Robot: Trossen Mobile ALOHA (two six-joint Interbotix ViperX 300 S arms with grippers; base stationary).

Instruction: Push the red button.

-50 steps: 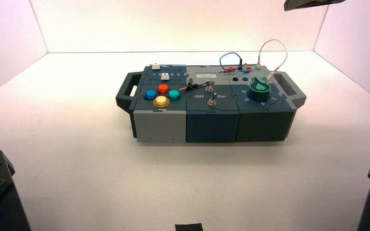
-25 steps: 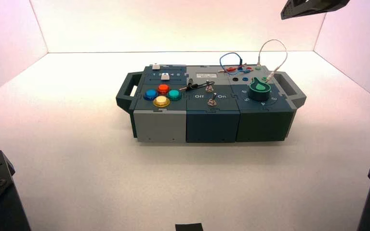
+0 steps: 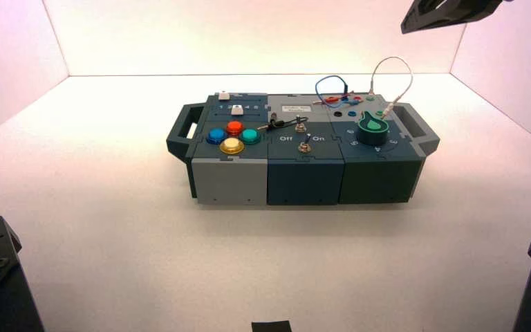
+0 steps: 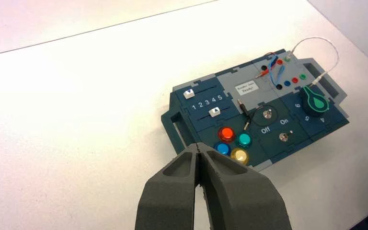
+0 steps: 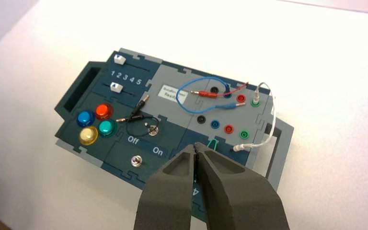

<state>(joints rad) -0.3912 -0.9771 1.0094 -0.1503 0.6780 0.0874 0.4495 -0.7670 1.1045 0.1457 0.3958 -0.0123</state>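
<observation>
The red button (image 3: 234,127) is a small glossy dome at the far side of the four-button cluster on the left part of the box (image 3: 229,181), with blue, teal and yellow buttons around it. It also shows in the left wrist view (image 4: 227,133) and in the right wrist view (image 5: 103,111). My left gripper (image 4: 197,145) is shut and empty, held high, short of the box's left front corner. My right gripper (image 5: 197,145) is shut and empty, at the top right of the high view, and hides most of the green knob only in the right wrist view. Part of the right arm (image 3: 449,14) shows at the top right.
Two white sliders (image 4: 214,111) lie behind the buttons. Metal toggle switches (image 5: 135,161) marked Off and On sit in the middle part. Blue, red and white wires (image 5: 206,94) loop over the sockets at the back right. The green knob (image 3: 372,128) stands on the right. Handles stick out at both ends.
The right arm's dark part at the top right has come further into the high view, leftward and lower. The box and its parts have not moved.
</observation>
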